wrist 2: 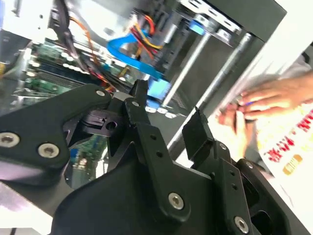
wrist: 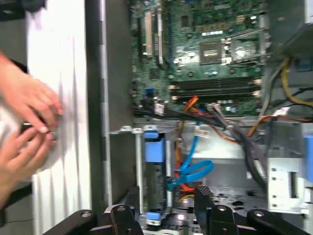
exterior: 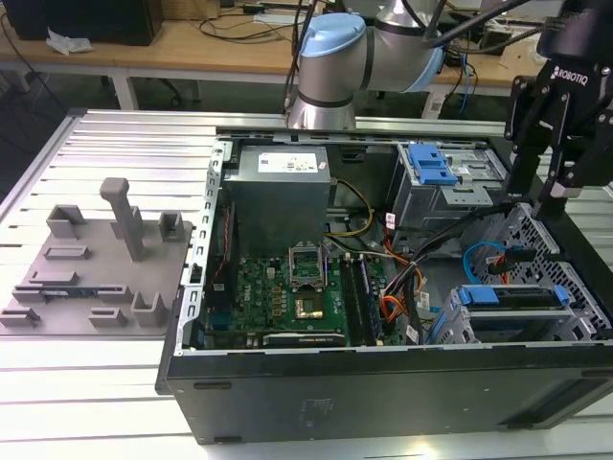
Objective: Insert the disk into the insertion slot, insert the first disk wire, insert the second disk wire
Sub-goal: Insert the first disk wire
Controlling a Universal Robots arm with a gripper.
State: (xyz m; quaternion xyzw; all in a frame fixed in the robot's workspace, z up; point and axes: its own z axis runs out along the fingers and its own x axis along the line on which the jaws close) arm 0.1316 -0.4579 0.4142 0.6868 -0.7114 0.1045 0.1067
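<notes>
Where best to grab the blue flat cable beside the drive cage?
Likely the looped stretch of the blue flat cable, pinched across its flat faces, coming down through the open side of the case: the loop bows clear of the drive cage.

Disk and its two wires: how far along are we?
Done, it seems: the disk in its blue carrier sits inside the low grey slot. In hand: nothing; the gripper is open and empty, near the disk. Left: the blue wire loops beside the disk and I cannot tell whether it is plugged in, so treat both wires as unconfirmed.
</notes>
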